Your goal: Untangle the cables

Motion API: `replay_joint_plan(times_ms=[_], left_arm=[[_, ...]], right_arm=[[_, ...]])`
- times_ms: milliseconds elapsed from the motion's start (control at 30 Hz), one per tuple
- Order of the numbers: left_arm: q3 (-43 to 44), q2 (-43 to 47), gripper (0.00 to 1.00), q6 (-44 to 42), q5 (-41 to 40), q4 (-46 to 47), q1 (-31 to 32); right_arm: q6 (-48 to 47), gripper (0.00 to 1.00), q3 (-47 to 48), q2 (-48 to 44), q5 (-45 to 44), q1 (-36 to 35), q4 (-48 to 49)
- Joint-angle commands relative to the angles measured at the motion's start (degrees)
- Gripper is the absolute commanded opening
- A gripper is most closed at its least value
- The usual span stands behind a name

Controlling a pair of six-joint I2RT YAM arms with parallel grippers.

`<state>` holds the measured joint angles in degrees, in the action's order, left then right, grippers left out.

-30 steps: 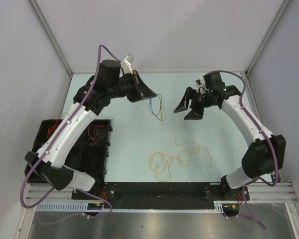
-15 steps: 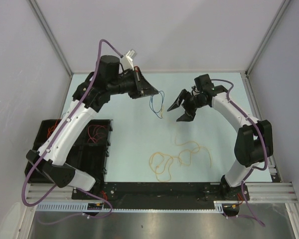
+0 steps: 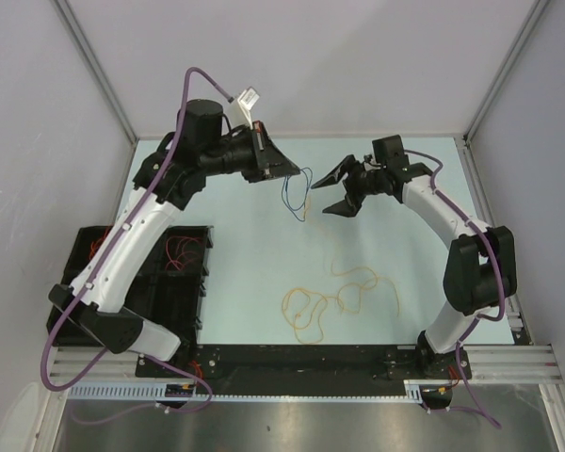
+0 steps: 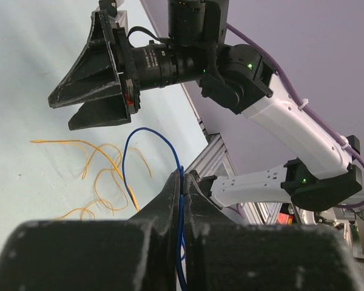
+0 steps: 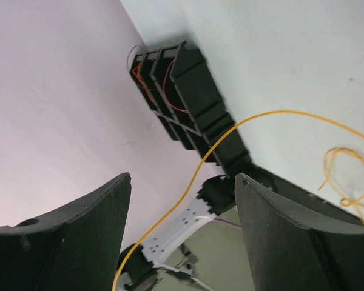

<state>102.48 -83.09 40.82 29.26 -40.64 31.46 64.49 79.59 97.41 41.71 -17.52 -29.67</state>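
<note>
Firmly shut, left pincer (image 4: 183,177) pinches the blue cable (image 4: 147,130); right pincer (image 3: 318,197) gapes wide, gripping nothing.

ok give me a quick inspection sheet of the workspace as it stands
surface: pale table
job's things: blue cable hanging above the table; yellow-orange cables in loose loops on the table; red cables in the black compartment tray
clutter: nothing seen
grippers: left gripper shut on the blue cable; right gripper open, a yellow-orange strand passing ungripped between its fingers
cables: purple hoses along both arms
surroundings: plain walls
</note>
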Motion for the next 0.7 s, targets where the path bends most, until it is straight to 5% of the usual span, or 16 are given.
replay_joint_plan(times_ms=[0,167,300,333,367,400,667], left_arm=[[1.7,-0.4,0.0,-2.2,2.5,0.5,-0.3],[1.3,-0.8,0.0,-2.8,2.8,0.6,-0.3],[0.7,-0.9,0.0,-3.0,3.1,1.0,-0.3],[0.4,-0.9,0.0,-3.0,3.1,1.1,-0.3],[0.4,-0.8,0.0,-3.0,3.1,1.1,-0.3],[0.3,-0.6,0.0,-3.2,3.0,1.1,-0.3],[9.8,-1.2,0.0,-9.3,-4.9,-14.1,-3.9]], right_arm=[[10.6,0.73,-0.1,-2.2,4.9,-1.2,3.0],[14.3,0.73,0.0,-1.3,7.6,-4.9,3.7],[14.7,0.63,-0.1,-0.9,7.6,-6.6,4.0],[14.7,0.54,-0.1,-0.8,7.3,-7.0,4.3],[14.6,0.15,0.0,-0.8,7.0,-7.0,4.5],[14.1,0.0,0.0,-0.8,6.5,-7.0,4.1],[7.2,0.0,-0.1,0.7,2.1,-1.9,-0.1]])
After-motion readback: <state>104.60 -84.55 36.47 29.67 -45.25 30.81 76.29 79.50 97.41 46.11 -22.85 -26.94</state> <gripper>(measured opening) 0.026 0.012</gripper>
